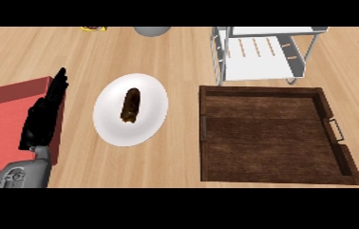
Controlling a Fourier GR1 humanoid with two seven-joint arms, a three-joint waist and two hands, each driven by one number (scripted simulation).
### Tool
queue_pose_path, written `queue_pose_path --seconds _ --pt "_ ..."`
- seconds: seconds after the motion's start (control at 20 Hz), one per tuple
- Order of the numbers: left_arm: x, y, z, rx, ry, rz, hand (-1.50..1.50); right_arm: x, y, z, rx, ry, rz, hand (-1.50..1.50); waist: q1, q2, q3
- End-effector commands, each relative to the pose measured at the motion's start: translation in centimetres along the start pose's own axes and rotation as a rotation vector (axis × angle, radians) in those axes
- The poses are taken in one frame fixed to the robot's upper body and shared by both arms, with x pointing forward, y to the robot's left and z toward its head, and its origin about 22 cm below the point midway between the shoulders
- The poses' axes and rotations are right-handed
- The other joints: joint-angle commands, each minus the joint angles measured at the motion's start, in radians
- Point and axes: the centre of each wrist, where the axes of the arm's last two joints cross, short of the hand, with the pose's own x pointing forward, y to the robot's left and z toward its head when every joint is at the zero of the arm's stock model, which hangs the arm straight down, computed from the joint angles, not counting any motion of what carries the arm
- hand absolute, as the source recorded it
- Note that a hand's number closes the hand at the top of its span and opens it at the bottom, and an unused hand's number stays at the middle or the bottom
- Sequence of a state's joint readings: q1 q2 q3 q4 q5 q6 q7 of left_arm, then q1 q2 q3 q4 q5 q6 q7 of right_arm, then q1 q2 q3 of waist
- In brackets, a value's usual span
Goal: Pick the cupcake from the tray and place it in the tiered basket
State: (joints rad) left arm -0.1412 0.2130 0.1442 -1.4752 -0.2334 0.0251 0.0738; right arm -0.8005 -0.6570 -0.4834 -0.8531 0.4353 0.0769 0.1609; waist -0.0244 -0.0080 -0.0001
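The left hand [43, 114] is resting near the left edge, fingers straight, holding nothing. The brown tray [270, 170] on the right is showing no cupcake. The far tiered basket [263, 50] is showing none either, so I cannot tell how much is done. No writing is showing.

One limb in view, at lower left: a grey forearm [24, 173], smooth-shelled, with a small round dark-ringed fitting on its casing near the wrist. Beyond it, the left hand [43, 114], wholly black, glossy, with long slender fingers.
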Motion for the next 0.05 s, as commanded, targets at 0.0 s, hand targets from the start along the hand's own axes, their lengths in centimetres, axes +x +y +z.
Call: queue_pose_path --seconds 0.0 --pt "-0.57 1.67 -0.15 0.001 -0.008 -0.007 0.00 -3.20 -4.99 2.03 -0.017 -0.035 -0.063 -1.50 0.000 0.002 0.000"
